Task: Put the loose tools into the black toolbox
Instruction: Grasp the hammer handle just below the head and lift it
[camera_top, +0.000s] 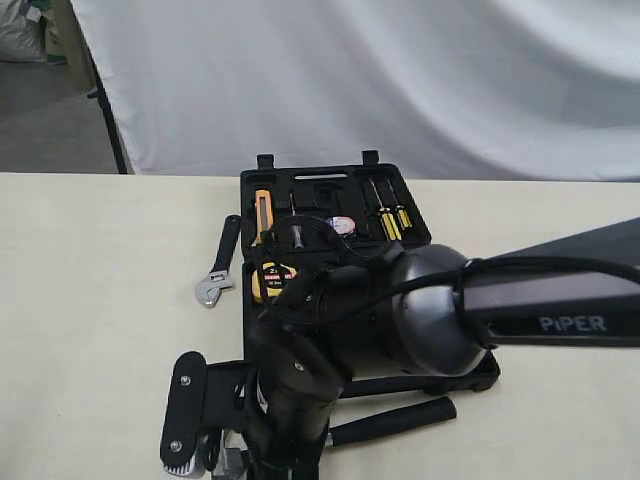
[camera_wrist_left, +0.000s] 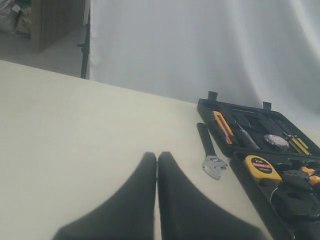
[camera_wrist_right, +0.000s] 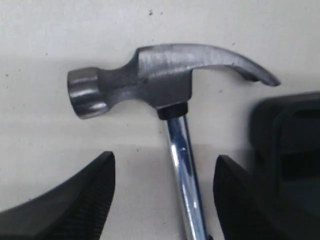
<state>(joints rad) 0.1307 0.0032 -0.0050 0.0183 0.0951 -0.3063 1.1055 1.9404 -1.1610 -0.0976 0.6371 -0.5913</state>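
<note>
The claw hammer lies on the table in front of the black toolbox (camera_top: 330, 195). Its steel head (camera_wrist_right: 150, 75) and shiny shaft (camera_wrist_right: 182, 170) fill the right wrist view, and its black handle (camera_top: 395, 420) shows in the exterior view. My right gripper (camera_wrist_right: 165, 172) is open and straddles the shaft just below the head, with both fingers clear of it. The adjustable wrench (camera_top: 218, 265) (camera_wrist_left: 210, 150) lies on the table beside the toolbox's left edge. The small tape roll (camera_wrist_left: 276, 141) (camera_top: 342, 225) rests inside the toolbox (camera_wrist_left: 240, 172). My left gripper (camera_wrist_left: 157, 160) is shut and empty above bare table.
A yellow tape measure (camera_top: 275, 275) (camera_wrist_left: 262, 167), orange-handled pliers (camera_wrist_left: 305, 175), screwdrivers (camera_top: 388, 220) and an orange knife (camera_top: 262, 212) sit in the toolbox. The right arm (camera_top: 450, 310) covers much of the front half of the case. A white curtain hangs behind the table.
</note>
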